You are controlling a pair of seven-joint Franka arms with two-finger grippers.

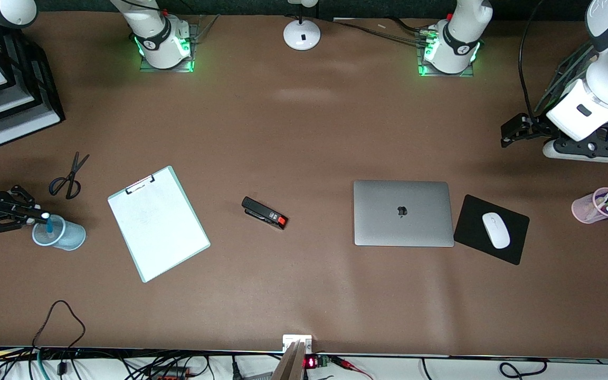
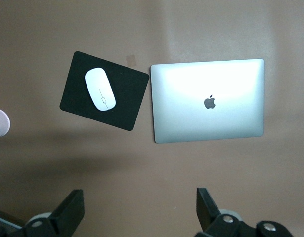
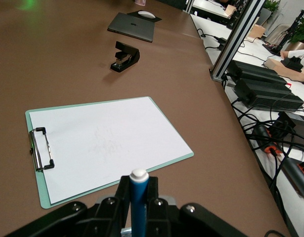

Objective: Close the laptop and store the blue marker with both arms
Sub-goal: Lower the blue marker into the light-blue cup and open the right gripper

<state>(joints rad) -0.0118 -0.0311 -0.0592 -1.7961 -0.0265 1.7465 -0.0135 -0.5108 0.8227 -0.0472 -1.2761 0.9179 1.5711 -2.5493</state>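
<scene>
One brown table (image 1: 304,132), closed laptop (image 1: 403,213), cables along edge.

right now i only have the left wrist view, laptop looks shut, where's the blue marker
observer: The right pincer grips the blue marker, held upright.
operator: over what
observer: Its lower end reaches into a pale blue cup at the right arm's end of the table, beside the clipboard.
operator: and where's my left pincer
observer: The left pincer hangs over bare table toward the left arm's end, not over the laptop.
</scene>
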